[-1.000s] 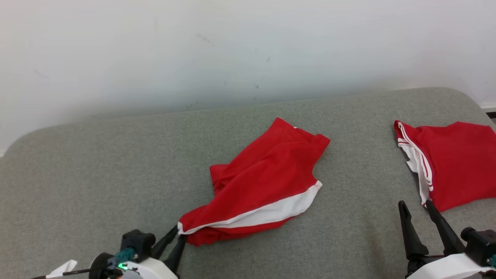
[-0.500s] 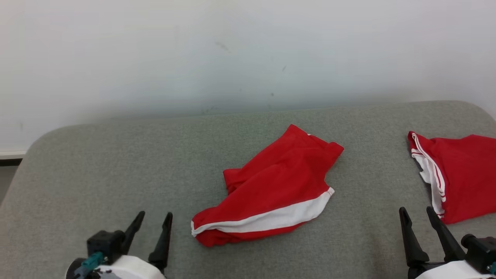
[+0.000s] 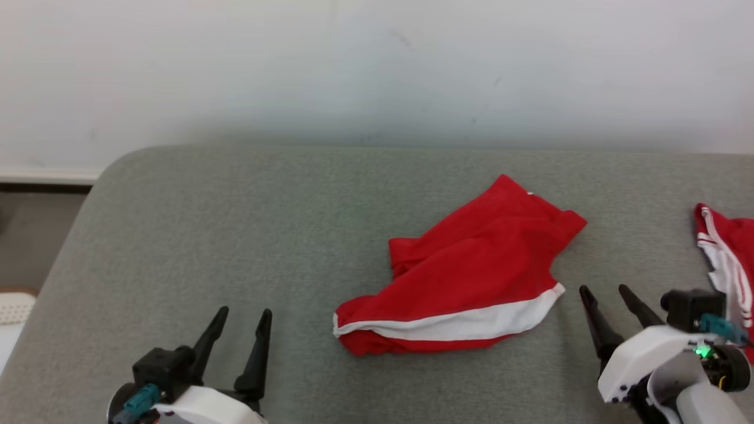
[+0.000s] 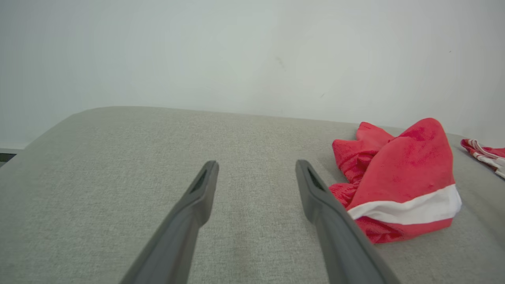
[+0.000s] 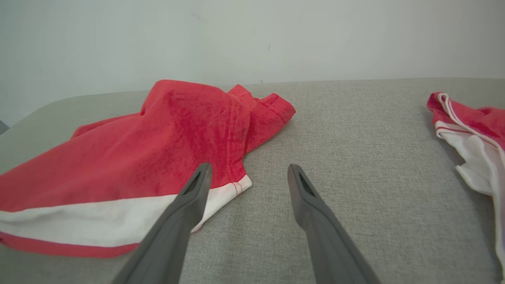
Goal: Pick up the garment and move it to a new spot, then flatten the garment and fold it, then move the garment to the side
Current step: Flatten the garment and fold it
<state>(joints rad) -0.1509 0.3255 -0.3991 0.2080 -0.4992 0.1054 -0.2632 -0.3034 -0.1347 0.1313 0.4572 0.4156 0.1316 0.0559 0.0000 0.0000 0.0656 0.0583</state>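
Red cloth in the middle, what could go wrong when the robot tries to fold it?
The red garment lies bunched, with layers folded over each other. A pinch might catch several layers at once, so it may not flatten. A second red garment lies close beside the open right gripper, so that arm might snag it by mistake.

Plain room, maybe a home: grey cloth-covered table (image 3: 235, 235) against a white wall (image 3: 353, 70)

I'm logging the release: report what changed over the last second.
The left gripper released the red garment at its near corner, opened and drew back leftward. The right gripper, open throughout, moved in toward its white-banded end. The garment kept its crumpled shape; the second garment lay untouched.
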